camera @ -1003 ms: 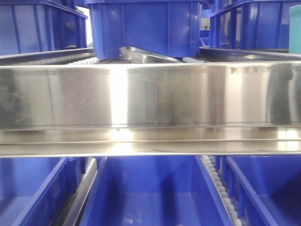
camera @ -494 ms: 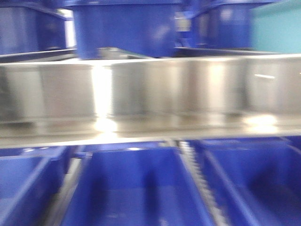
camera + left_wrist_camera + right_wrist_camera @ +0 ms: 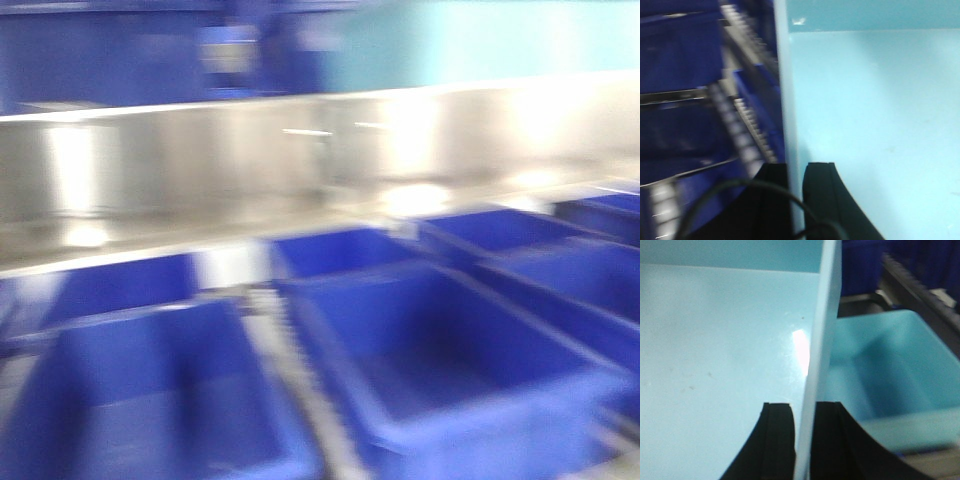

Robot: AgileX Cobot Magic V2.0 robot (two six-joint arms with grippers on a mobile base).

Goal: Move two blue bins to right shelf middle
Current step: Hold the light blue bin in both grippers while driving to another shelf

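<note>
One pale blue bin (image 3: 875, 110) is held by both grippers. In the left wrist view my left gripper (image 3: 795, 169) is shut on its left wall, one finger inside and one outside. In the right wrist view my right gripper (image 3: 804, 409) is shut on the right wall of the same bin (image 3: 715, 340). A second pale blue bin (image 3: 880, 365) sits just beyond that wall, lower, on a shelf. In the front view a pale blue bin (image 3: 500, 40) on the shelf shows as a blurred cyan patch at the top right, above the steel beam.
A wide steel shelf beam (image 3: 250, 160) crosses the blurred front view. Several dark royal-blue bins (image 3: 440, 340) stand on the level below it, with roller tracks (image 3: 290, 370) between them. More dark blue bins (image 3: 685, 60) and rollers lie left of the held bin.
The front view has swung to the right and blurred. The dark blue bins above the beam slid left, and the pale cyan bin now fills the top right.
</note>
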